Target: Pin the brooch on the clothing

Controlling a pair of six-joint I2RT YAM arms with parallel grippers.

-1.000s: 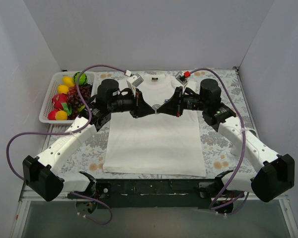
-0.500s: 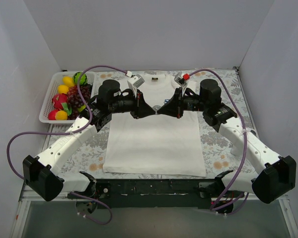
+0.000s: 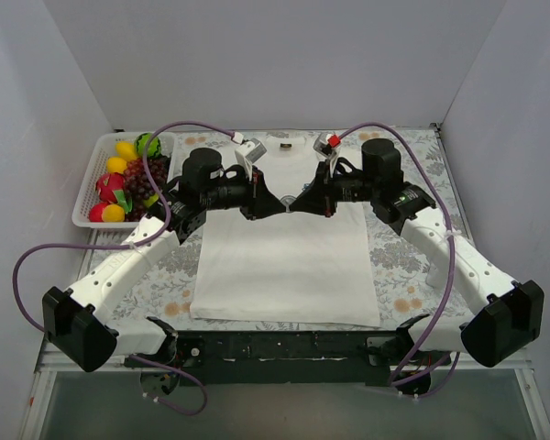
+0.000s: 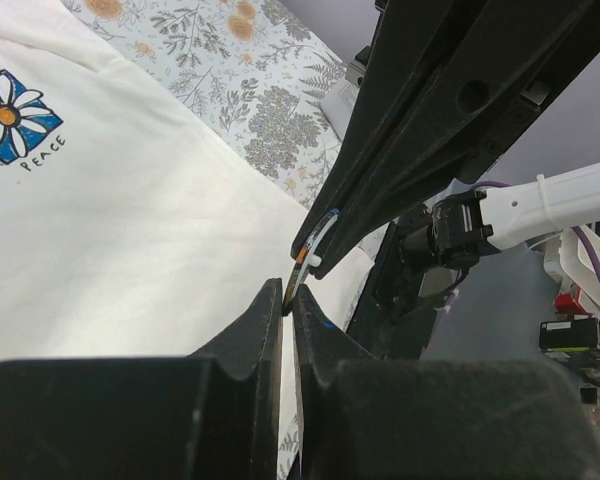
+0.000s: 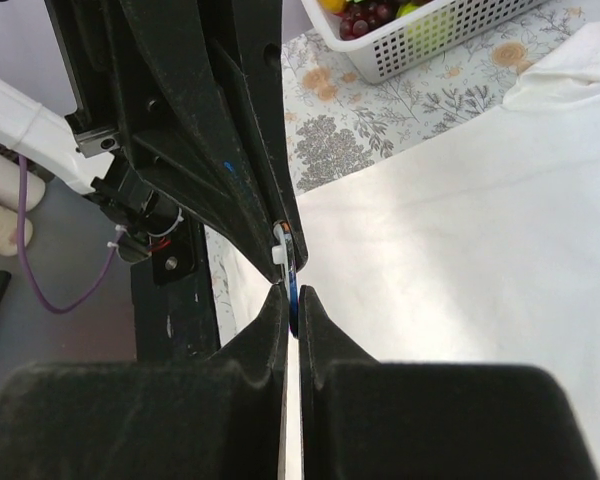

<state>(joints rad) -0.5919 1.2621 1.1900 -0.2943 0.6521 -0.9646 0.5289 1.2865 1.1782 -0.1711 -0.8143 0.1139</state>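
Reaching in from either side over the upper half of the shirt [image 3: 284, 270], the left gripper [image 4: 288, 291] and right gripper [image 5: 290, 297] meet tip to tip above its chest. Each looks clenched on the brooch [image 4: 300, 268], a thin disc seen edge-on between them and seemingly clear of the fabric, probably so its clasp can be worked before pinning. Just beyond lies the logo [image 4: 10, 115], and a fruit basket [image 3: 84, 209] sits far left.
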